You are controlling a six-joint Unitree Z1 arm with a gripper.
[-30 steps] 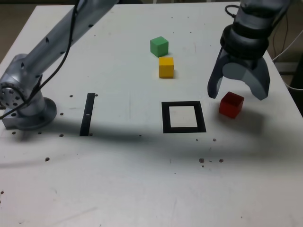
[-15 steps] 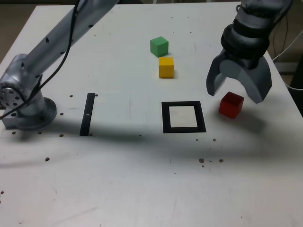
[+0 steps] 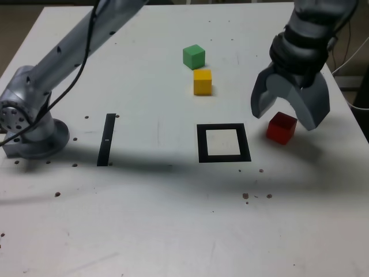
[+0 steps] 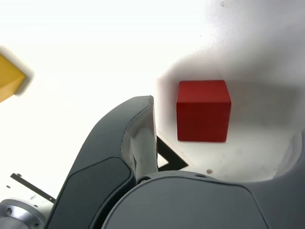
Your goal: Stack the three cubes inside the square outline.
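The red cube (image 3: 281, 129) lies on the white table just to the exterior view's right of the square outline (image 3: 202, 144), whose white centre holds nothing. My gripper (image 3: 285, 117) hangs open straight over the red cube, one finger on each side, touching nothing. In the wrist view the red cube (image 4: 203, 110) shows between the dark finger (image 4: 136, 143) and the other one at the frame's edge, and a corner of the square outline (image 4: 169, 158) peeks out. The yellow cube (image 3: 202, 82) and green cube (image 3: 194, 56) sit close together farther back.
A narrow black strip (image 3: 106, 139) lies on the table at the exterior view's left, beside the arm's grey base (image 3: 31, 124). The arm reaches across the back of the table. Cables hang at the far right edge.
The open gripper has turned and shifted slightly over the red cube. None of the cubes has moved.
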